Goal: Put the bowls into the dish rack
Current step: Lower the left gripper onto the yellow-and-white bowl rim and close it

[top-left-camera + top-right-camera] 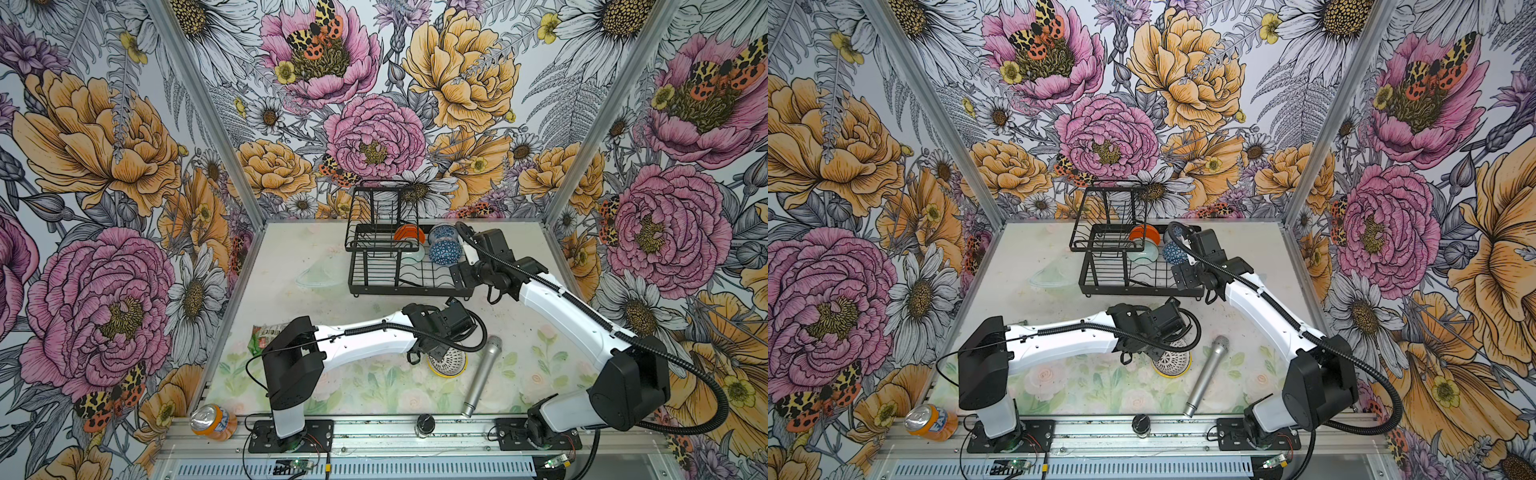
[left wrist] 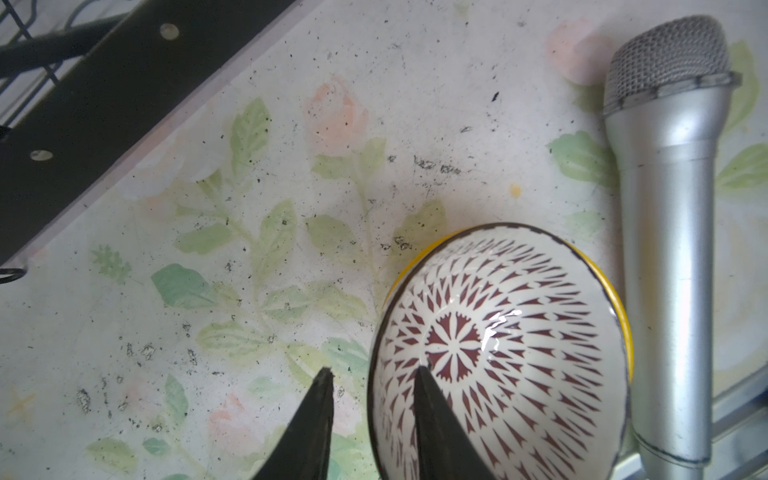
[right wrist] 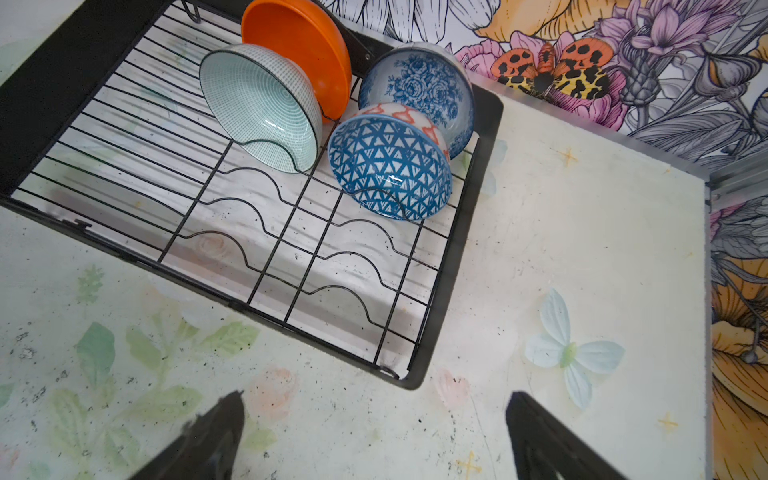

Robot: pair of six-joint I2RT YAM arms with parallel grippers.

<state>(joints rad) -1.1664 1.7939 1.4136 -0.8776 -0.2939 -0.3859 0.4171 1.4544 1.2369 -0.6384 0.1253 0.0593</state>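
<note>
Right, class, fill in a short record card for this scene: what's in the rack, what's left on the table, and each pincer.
In dish rack: orange bowl, teal bowl, floral bowl, geometric bowl
On table: lattice bowl nested in yellow bowl, beside microphone
Left pincer: open, straddling lattice bowl's rim
Right pincer: open, empty, over table by rack corner

Both top views looked down from high at the front across the tabletop [image 1: 291,249], sharing nearly everything, while wrist cameras peered closely past the left claw [image 2: 374,370] and right claw [image 3: 376,395].
</note>
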